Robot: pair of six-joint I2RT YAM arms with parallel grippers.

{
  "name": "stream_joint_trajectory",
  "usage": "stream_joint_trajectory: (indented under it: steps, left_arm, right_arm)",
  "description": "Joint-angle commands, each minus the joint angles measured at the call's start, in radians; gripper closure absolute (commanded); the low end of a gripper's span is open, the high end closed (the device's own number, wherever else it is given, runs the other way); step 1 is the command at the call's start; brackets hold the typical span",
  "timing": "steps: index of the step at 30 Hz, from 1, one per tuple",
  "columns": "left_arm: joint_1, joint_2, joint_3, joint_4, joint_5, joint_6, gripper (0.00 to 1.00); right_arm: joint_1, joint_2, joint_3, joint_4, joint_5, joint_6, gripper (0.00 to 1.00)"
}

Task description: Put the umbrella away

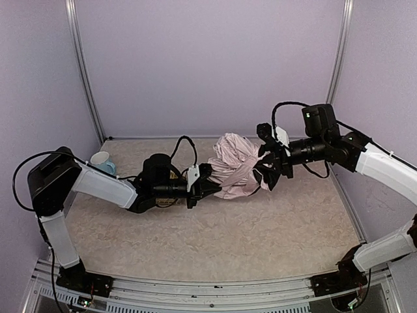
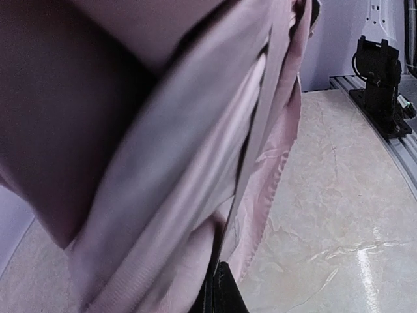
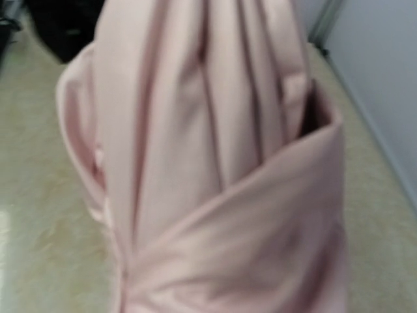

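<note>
Umbrella (image 1: 234, 166): left hand (image 1: 207, 182) clenched, seemingly on a thin fold at its left end; right hand (image 1: 270, 163) grasping its right end. Position: centre frame, over the surface (image 1: 228, 241). Status: collapsed, but the pink canopy is loosely bunched; tidying and stowing judged outstanding.

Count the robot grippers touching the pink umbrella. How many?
2. The left gripper pinches the umbrella at its left end, and the right gripper grips its right end. No other gripper is in view.
</note>
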Motion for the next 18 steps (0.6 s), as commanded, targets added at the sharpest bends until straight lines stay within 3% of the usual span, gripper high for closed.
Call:
stream_joint_trajectory:
  steps: [1,4,11,18]
  left_arm:
    - [0.044,0.072,0.05,-0.171,-0.05,0.11,1.0]
    - [0.076,0.107,0.117,-0.113,-0.044,0.116,1.0]
    - [0.086,0.212,0.288,-0.086,0.051,0.211,1.0]
    - [0.066,0.223,0.239,-0.092,0.086,0.347,1.0]
  right_arm:
    - [0.03,-0.089,0.098,-0.033,-0.224,-0.029,1.0]
    - [0.109,-0.075,0.067,-0.12,-0.197,-0.059,1.0]
    - [0.358,0.031,-0.048,-0.173,0.035,-0.036,1.0]
    - [0.444,0.188,-0.231,-0.092,0.293,-0.019,1.0]
